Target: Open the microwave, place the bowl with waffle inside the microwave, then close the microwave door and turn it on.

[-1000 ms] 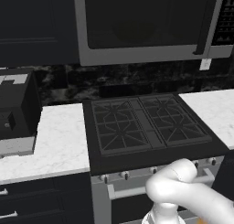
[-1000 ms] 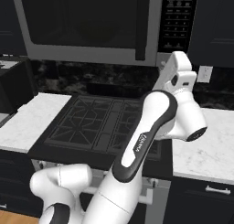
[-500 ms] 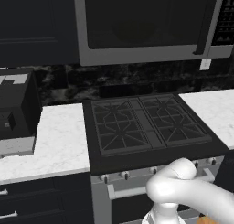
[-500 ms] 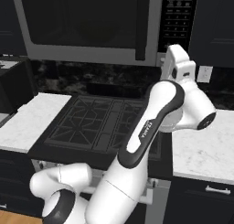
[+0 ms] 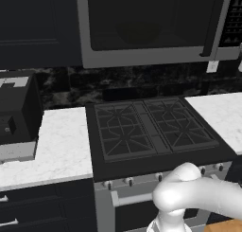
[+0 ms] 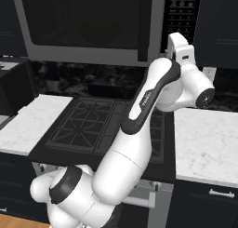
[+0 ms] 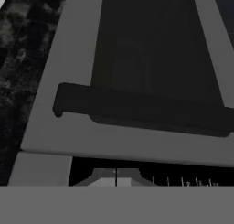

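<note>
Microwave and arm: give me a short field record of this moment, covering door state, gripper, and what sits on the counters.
microwave: mounted above the stove
microwave door: shut, dark handle bar close ahead in the hand view
button panel: right of the door
gripper: shut, nothing held; hand raised near the panel
left counter: black toaster-like box

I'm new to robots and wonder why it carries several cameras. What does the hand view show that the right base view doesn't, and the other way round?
Hand view: a tilted close-up of the grey-framed microwave door. Its dark handle bar lies across the picture, and pale markings show on the black button panel.
Right base view: the wider kitchen, with the white robot arm raised beside that panel, the black gas stove and white marble counters on both sides.
Both: the door's dark glass window, its handle and the button panel.
</note>
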Tool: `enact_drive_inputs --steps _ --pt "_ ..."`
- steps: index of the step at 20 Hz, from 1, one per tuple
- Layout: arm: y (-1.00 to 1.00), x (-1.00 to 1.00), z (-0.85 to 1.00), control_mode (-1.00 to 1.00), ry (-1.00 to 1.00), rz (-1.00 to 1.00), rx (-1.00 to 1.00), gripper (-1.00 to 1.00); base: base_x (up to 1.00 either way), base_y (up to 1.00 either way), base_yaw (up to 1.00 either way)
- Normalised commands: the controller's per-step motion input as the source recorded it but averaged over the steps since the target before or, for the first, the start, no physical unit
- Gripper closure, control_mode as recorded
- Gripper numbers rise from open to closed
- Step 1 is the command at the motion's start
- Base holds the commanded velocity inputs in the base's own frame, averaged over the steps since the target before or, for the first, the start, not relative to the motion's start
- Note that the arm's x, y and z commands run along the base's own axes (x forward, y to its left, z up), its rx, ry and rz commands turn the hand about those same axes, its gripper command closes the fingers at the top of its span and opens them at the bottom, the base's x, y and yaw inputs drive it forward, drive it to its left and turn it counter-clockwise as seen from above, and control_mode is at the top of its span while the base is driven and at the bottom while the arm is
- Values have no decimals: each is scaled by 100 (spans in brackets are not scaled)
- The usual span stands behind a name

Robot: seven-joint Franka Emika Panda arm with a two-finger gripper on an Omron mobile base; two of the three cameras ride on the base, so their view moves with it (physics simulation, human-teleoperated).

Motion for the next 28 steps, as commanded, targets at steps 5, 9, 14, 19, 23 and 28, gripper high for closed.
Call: enact_drive_inputs --steps 5,9,14,19,23,28 --pt "-37 44 0 -100 11 -18 -2 100 0 0 0" --pt "-41 21 0 -100 5 -16 0 100 0 0 0" --pt "-11 22 0 -100 4 -14 -3 100 0 0 0" --pt "0 48 0 -100 9 -9 -5 100 0 0 0" --pt "0 51 0 -100 11 -4 -2 100 0 0 0" --pt "-10 66 0 -100 10 -1 0 100 0 0 0"
